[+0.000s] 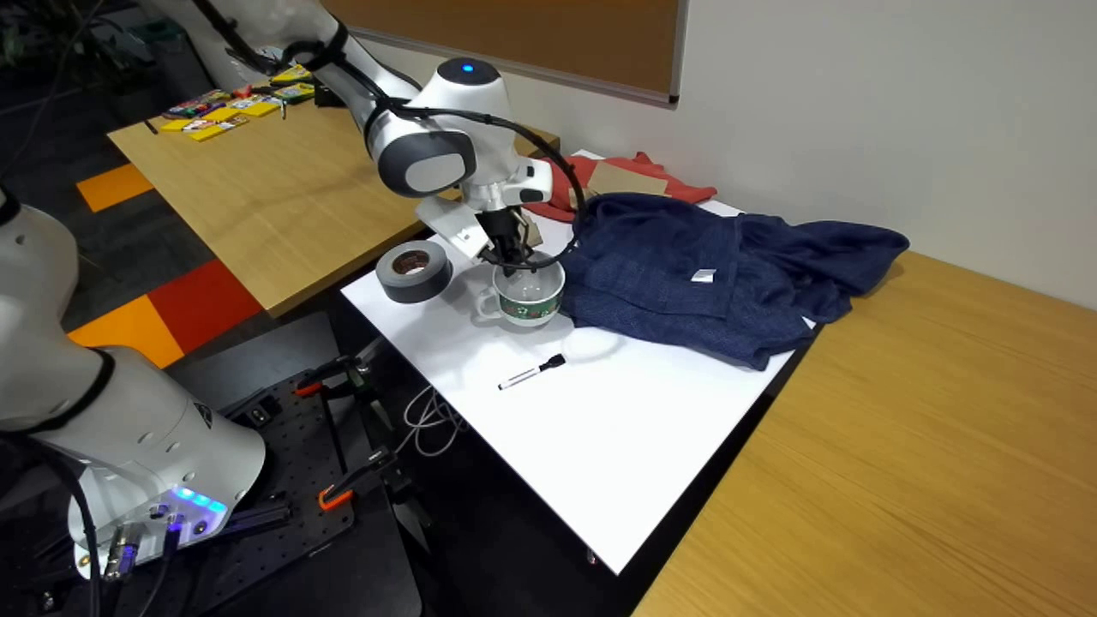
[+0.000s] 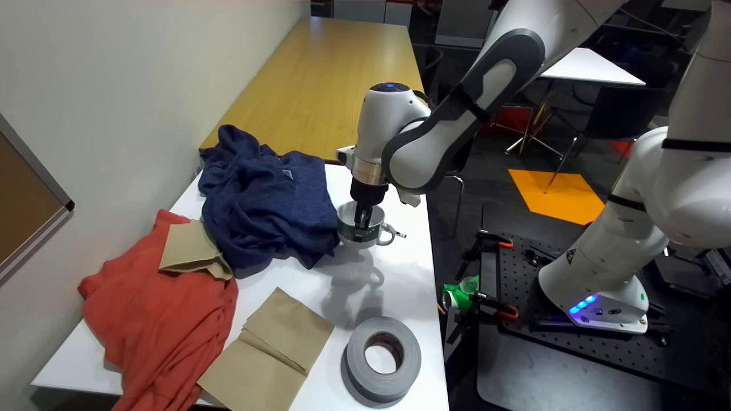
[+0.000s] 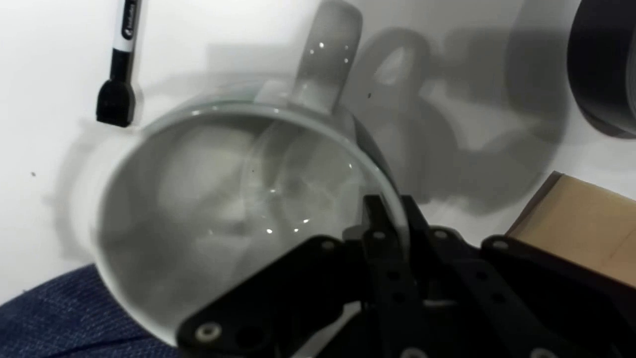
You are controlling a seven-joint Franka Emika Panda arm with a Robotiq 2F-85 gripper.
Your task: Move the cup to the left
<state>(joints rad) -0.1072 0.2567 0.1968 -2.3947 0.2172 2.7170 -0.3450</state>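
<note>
The cup (image 1: pixel 530 310) is a round whitish cup with a green patterned band and a handle. It also shows in an exterior view (image 2: pixel 345 229) and fills much of the wrist view (image 3: pixel 213 184), where I look into its bare inside. My gripper (image 3: pixel 390 214) is shut on the cup's rim, one finger inside and one outside the wall. The gripper also shows in both exterior views (image 1: pixel 512 257) (image 2: pixel 363 220). The cup is close to upright and appears raised above the white table, with its shadow apart from it. The inner finger partly hides the rim.
A grey tape roll (image 1: pixel 414 271) stands near the table's edge. A marker (image 1: pixel 531 373) lies near the cup. Navy cloth (image 1: pixel 686 266) lies right beside the cup. Red cloth (image 2: pixel 165 319) and brown paper (image 2: pixel 274 348) lie further along the white table (image 1: pixel 617 446).
</note>
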